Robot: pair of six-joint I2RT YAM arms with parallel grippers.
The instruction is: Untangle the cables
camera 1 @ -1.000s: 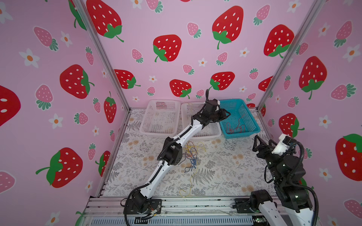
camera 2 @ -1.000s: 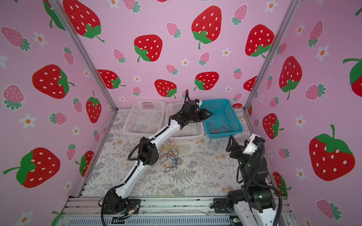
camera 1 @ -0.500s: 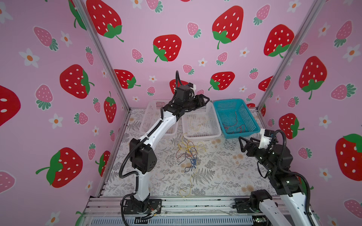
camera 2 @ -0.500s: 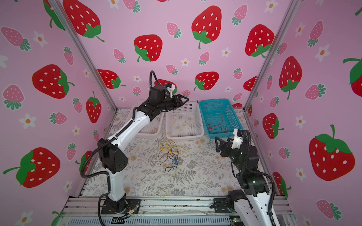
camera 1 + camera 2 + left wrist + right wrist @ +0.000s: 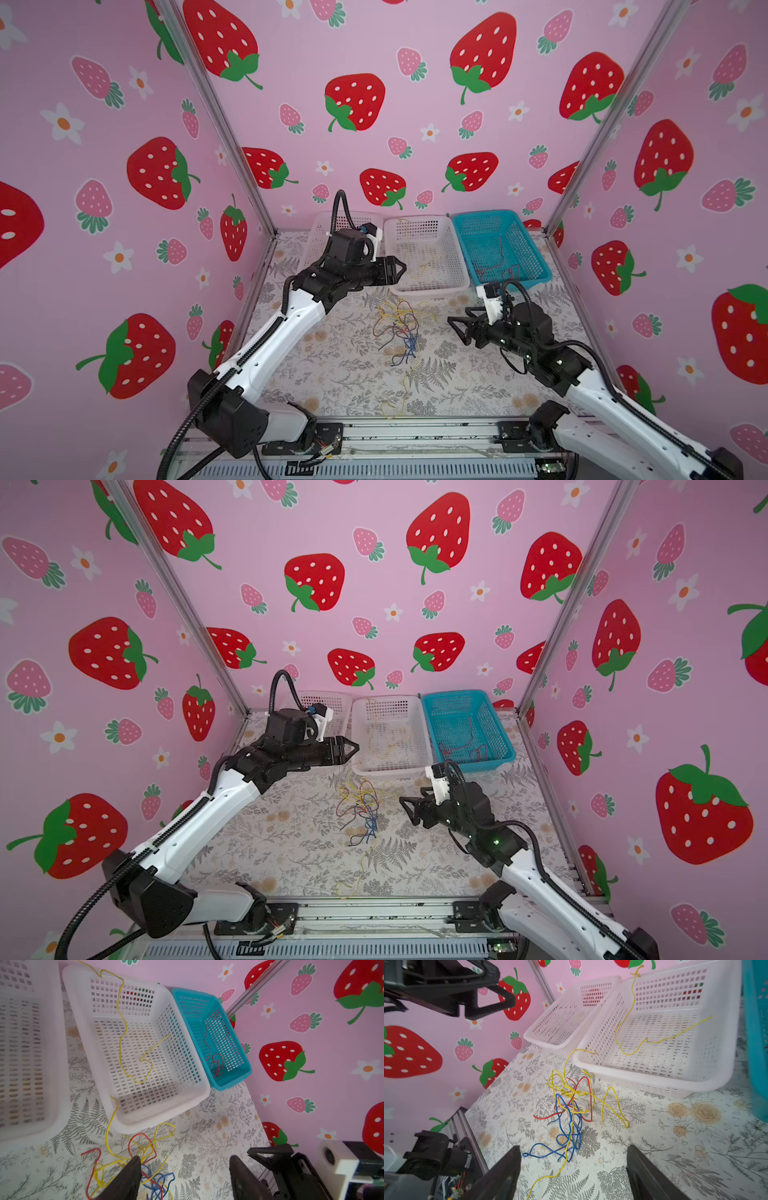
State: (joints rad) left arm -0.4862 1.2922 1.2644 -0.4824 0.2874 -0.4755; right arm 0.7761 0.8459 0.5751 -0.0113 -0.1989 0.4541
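The cables lie as a tangle of yellow, red and blue wires on the floral mat, mid-table in both top views. One yellow strand trails toward the front rail. My left gripper hovers open and empty behind the tangle, by the middle basket's front left corner. In the left wrist view the heap lies mostly at and left of its left finger. My right gripper is open and empty, just right of the tangle. The right wrist view shows the blue wires ahead of its jaws.
Three baskets line the back: a white one, a middle white one holding a yellow cable, and a blue one holding a red cable. Pink walls enclose three sides. A metal rail runs along the front.
My left arm swung from over the blue basket back to the left, then toward the front, beside the middle basket, jaws opening wider. My right arm came from the right wall in toward the tangle.
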